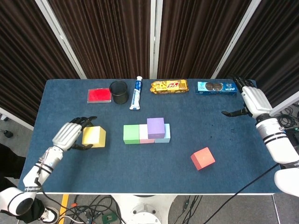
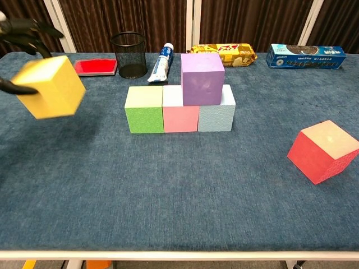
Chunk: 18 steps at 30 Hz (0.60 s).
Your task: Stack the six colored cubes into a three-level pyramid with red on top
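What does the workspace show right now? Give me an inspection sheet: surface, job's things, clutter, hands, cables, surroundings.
Surface: blue table, cloth-covered.
Job's things: green cube, pink cube and light blue cube in a row; purple cube on top of them; red cube alone to the right; yellow cube lifted off the table.
Clutter: red flat box, black mesh cup, toothpaste tube, yellow snack pack, blue cookie box along the far edge.
Hands: left hand holds the yellow cube; right hand empty, near the cookie box.
Cables: loose cables on the floor below the near edge.
Surroundings: dark curtains behind.
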### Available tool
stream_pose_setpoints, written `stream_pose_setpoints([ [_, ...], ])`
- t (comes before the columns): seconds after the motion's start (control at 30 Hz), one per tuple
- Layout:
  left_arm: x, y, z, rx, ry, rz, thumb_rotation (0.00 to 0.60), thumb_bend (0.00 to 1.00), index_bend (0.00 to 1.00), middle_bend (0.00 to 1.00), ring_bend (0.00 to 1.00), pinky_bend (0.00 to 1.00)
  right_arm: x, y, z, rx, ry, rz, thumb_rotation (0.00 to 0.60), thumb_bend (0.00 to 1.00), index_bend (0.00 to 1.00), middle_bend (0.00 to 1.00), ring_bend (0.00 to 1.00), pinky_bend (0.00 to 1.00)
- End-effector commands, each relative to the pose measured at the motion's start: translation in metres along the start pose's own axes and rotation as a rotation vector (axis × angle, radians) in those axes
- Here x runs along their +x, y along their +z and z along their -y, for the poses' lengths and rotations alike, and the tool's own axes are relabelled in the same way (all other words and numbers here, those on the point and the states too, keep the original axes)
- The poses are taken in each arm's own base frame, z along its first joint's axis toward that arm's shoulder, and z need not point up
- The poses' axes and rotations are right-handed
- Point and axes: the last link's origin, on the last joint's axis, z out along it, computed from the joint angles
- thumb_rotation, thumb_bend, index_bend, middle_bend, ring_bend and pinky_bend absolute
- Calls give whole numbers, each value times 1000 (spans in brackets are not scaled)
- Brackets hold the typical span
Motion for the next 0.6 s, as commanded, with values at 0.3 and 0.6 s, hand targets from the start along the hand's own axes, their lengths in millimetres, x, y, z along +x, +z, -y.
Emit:
stream_pose_setpoints([
  [0.3, 32, 5, -77, 130, -101, -51, 600, 258, 111, 565, 166, 166, 1, -14, 1, -28, -33, -33, 600, 0, 0, 0, 0, 0],
  [0.6, 16, 30, -97, 125, -88, -41, 600, 259, 111, 566, 172, 165, -4, -31, -16, -58, -19, -32, 600, 0, 0, 0, 0, 0],
])
